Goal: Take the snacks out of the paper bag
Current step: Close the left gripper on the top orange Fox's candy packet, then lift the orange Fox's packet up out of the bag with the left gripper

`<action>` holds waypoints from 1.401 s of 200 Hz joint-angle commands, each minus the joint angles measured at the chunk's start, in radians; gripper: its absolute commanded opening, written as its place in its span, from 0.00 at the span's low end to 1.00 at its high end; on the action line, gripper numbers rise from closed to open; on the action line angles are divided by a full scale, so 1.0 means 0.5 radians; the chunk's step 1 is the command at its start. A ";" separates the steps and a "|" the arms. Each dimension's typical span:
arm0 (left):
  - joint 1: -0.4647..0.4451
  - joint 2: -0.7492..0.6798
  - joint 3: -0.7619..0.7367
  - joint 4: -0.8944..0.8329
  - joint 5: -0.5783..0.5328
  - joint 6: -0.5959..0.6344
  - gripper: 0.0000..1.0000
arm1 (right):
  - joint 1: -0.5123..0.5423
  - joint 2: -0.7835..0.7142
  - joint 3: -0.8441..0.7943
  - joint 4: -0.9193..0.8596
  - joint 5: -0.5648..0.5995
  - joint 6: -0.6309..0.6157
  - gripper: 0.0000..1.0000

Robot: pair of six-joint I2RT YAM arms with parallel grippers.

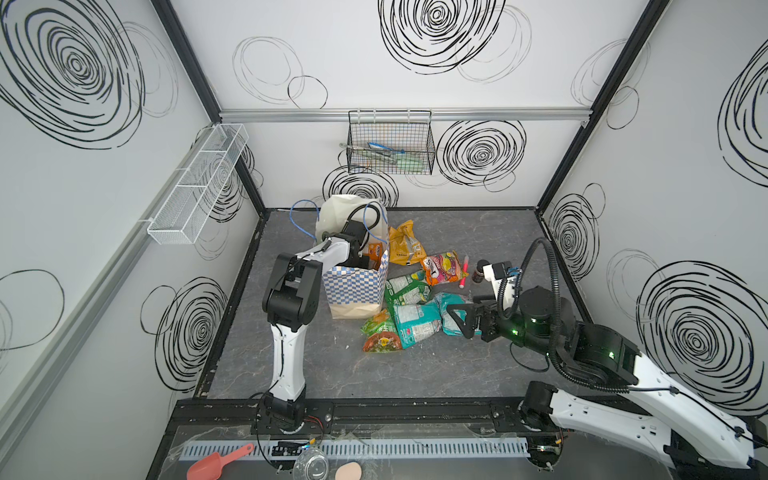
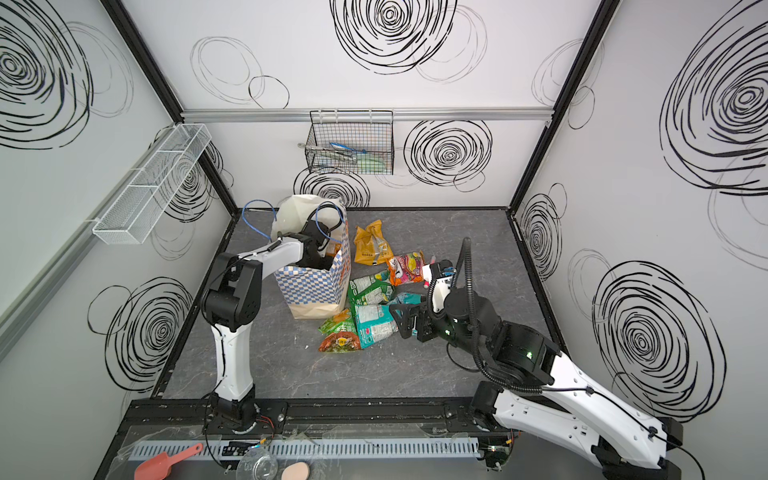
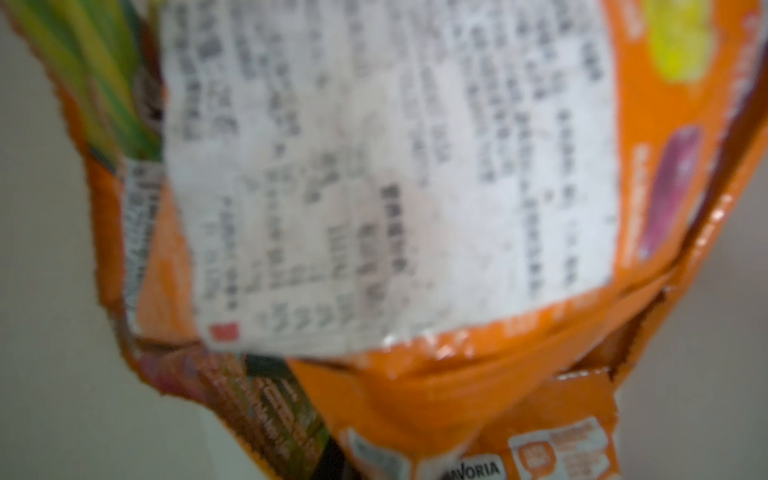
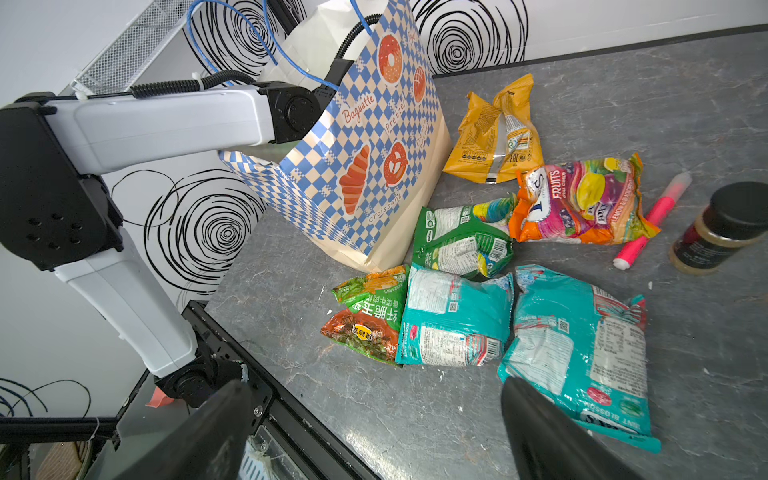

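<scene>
Packet point(image 3: 395, 232) of crinkly orange plastic

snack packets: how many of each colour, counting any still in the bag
teal packets: 2
green packet: 1
green-and-orange packet: 1
mustard-yellow packet: 1
multicoloured packet: 1
orange packet, inside the paper bag: 1
total: 7
</scene>
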 commanded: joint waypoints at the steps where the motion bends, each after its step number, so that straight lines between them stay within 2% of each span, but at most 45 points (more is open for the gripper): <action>1: -0.014 0.005 -0.063 -0.032 0.055 -0.002 0.06 | 0.013 0.003 -0.010 0.031 0.016 0.015 0.97; 7: -0.013 -0.020 -0.061 -0.033 0.061 0.003 0.04 | 0.014 -0.002 -0.011 0.032 0.020 0.017 0.97; 10: -0.011 -0.030 -0.060 -0.033 0.065 0.004 0.00 | 0.013 0.000 -0.014 0.033 0.019 0.017 0.97; 218: 0.001 -0.689 0.100 -0.027 0.053 0.004 0.00 | 0.016 0.009 -0.004 0.039 0.001 0.017 0.97; 280: -0.003 -0.912 0.214 -0.056 -0.048 0.001 0.00 | 0.015 0.018 -0.015 0.054 -0.002 0.009 0.97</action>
